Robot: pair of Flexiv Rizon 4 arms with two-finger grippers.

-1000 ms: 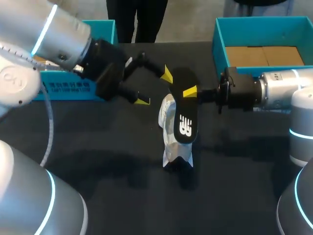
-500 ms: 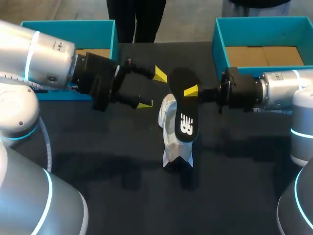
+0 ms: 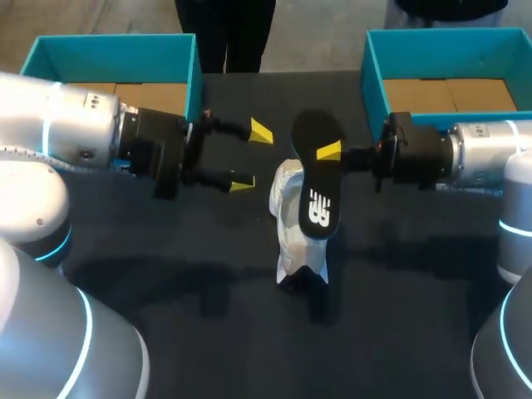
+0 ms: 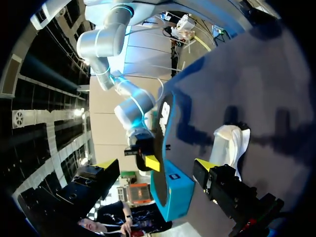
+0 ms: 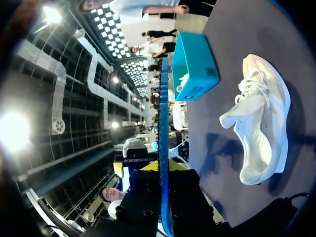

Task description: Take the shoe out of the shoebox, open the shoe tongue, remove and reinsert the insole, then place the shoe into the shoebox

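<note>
Judging by how things lay, the task stood roughly at its middle. The white shoe (image 3: 295, 241) was out of its box and rested on the dark worktop (image 3: 166, 332) between the two arms. The black insole (image 3: 316, 187) was out of the shoe. The right gripper (image 3: 331, 153) had it pinched near one end between both fingers and held it in the air just above the shoe, its printed face toward the head camera. The left gripper (image 3: 251, 156) hung beside the shoe with its fingers spread wide and nothing in them, touching neither shoe nor insole. The left shoebox (image 3: 112, 40) and the right shoebox (image 3: 432, 35), both teal, stood at the far side of the worktop. Taking the shoe out and pulling the insole looked done. How far the tongue had been opened could not be told. What seemed left was to slide the insole back into the shoe and then set the shoe in a shoebox.
</note>
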